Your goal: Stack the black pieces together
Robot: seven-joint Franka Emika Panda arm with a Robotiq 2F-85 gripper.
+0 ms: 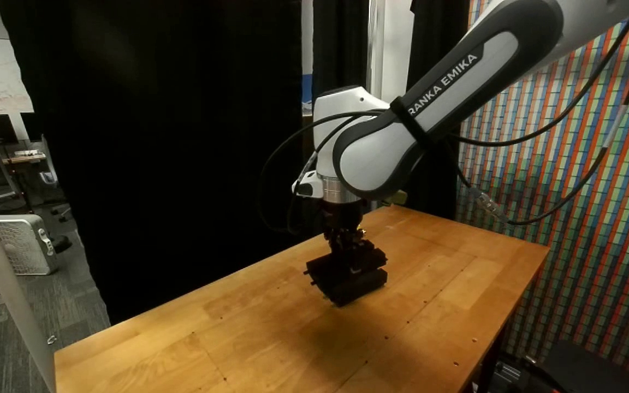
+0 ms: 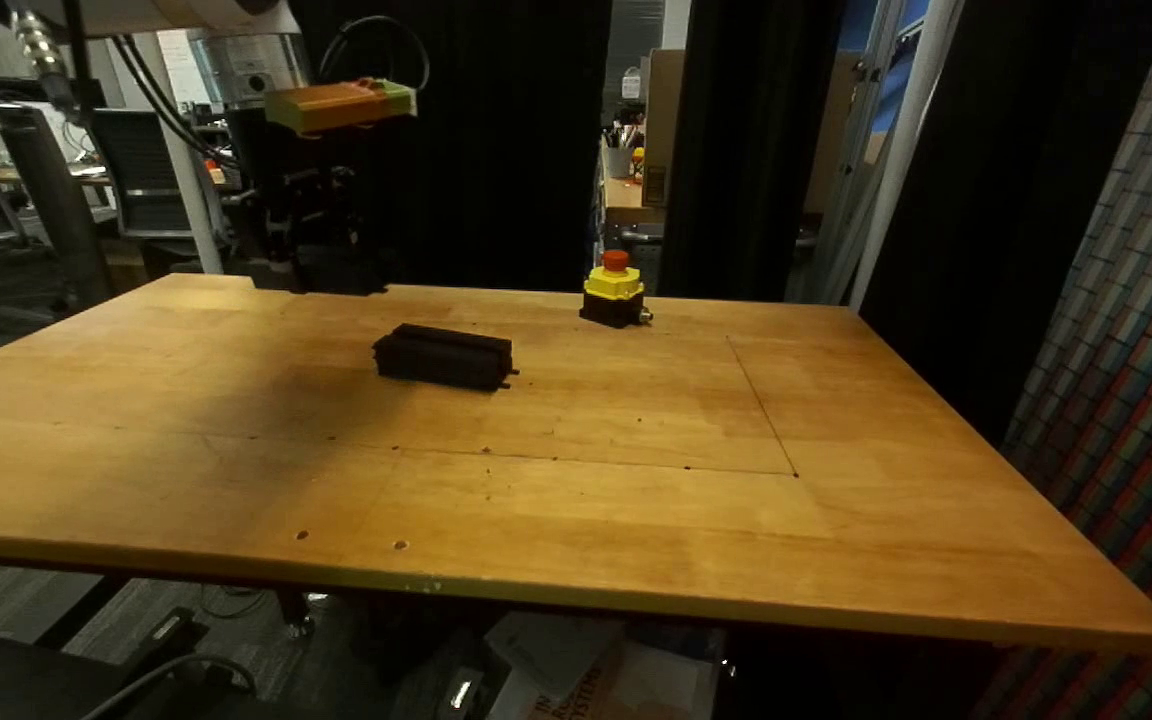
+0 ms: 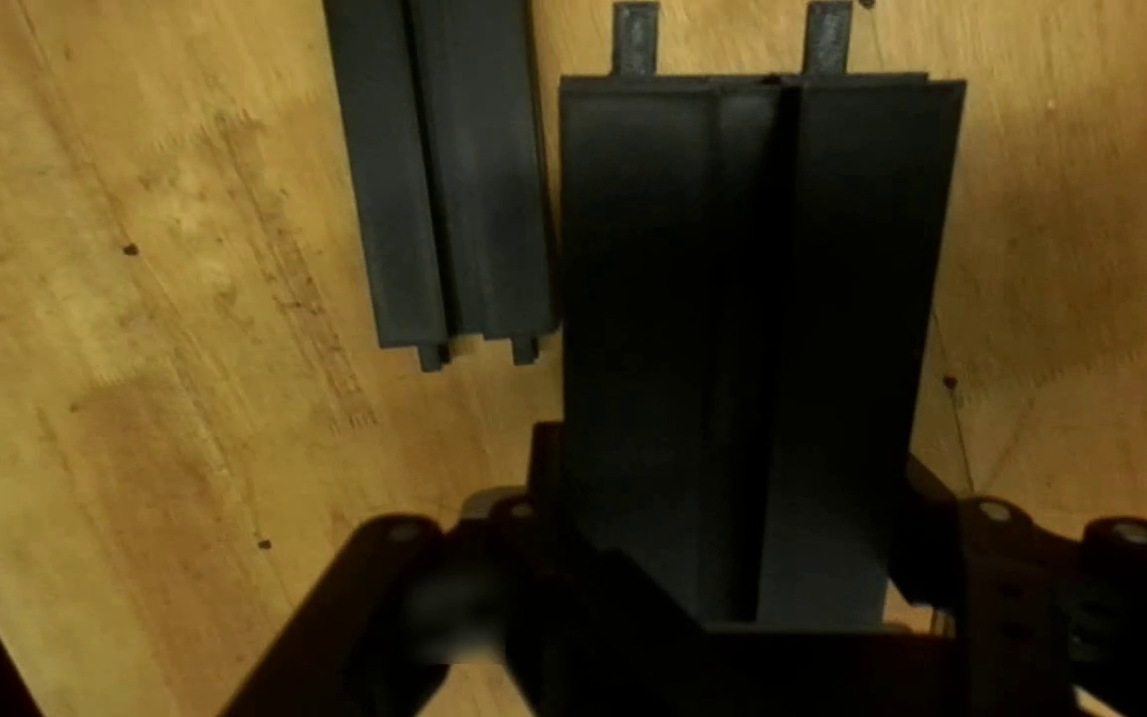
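Note:
One black piece lies between the fingers of my gripper in the wrist view. It is a ridged slab with two short pegs at its far end. The fingers press on its two long sides. In an exterior view the held piece hangs above the table, to the left of a second black piece resting on the tabletop. The second piece shows at the upper left of the wrist view, apart from the held one and slightly turned. In an exterior view the held piece partly covers the second.
A yellow and black box with a red button stands at the table's back edge, beyond the second piece. The wooden table has small holes and thin drawn lines. Black curtains hang along its side.

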